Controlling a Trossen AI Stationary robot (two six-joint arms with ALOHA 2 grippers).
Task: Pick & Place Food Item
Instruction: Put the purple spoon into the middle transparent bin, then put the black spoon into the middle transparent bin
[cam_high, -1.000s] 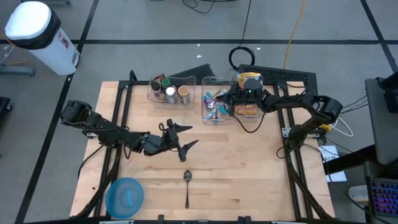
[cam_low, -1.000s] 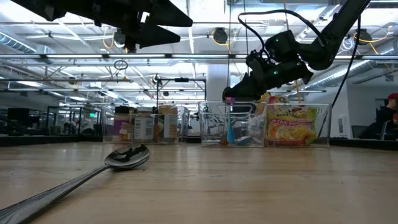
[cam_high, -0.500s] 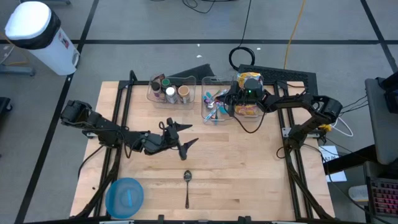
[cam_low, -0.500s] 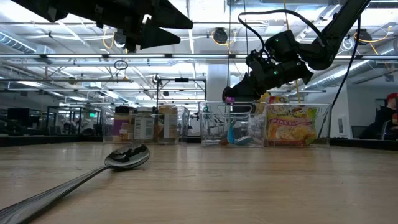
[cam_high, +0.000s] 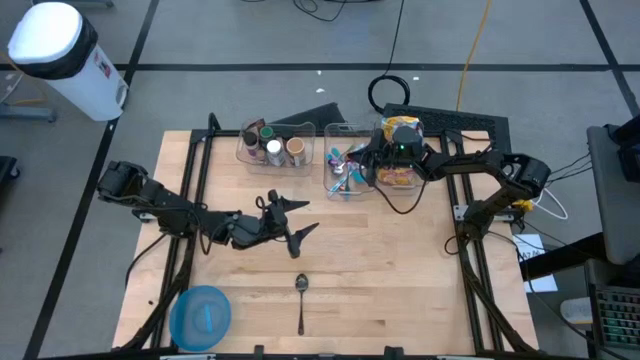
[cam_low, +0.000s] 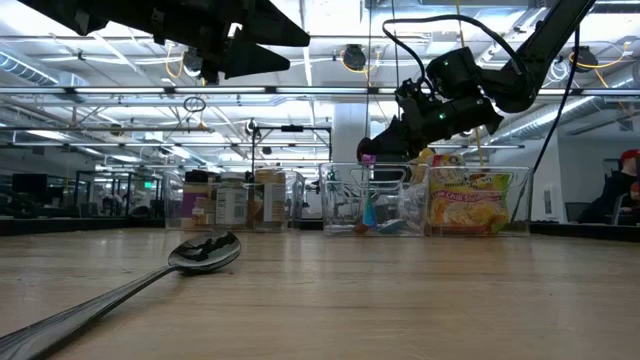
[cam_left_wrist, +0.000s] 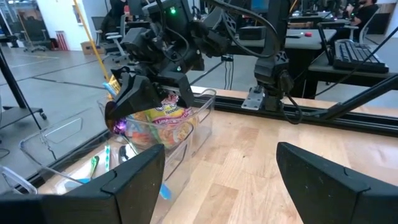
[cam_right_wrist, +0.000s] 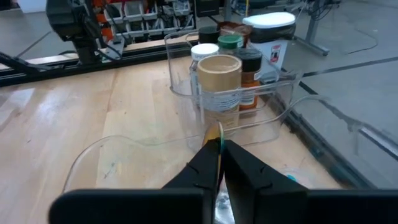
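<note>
The right gripper (cam_high: 358, 160) hangs over the middle clear bin (cam_high: 344, 172) at the far edge of the wooden table (cam_high: 400, 270), its fingers pinched shut on a thin, shiny utensil (cam_low: 368, 159) with a purple end, lifted just above the bin's rim. More utensils lie in the bin beneath it. Just to the right, touching that bin, stands another clear bin (cam_high: 400, 180) with a yellow noodle packet (cam_low: 466, 208) upright inside. To the left along the same far edge, a third clear bin (cam_high: 275, 146) holds several jars and spice bottles (cam_right_wrist: 219, 78), one with a white lid and one with a green lid.

The left gripper (cam_high: 294, 224) hovers above the middle of the table, well apart from the bins, its fingers spread open and empty, pointing toward the right arm's side.

A metal spoon (cam_high: 301, 301) lies near the table's front edge, bowl toward the bins and handle toward the front. A blue plate (cam_high: 201, 315) sits at the front left corner. Beyond the table's far left corner, on the floor, stands a white bin with a black collar (cam_high: 62, 55).
</note>
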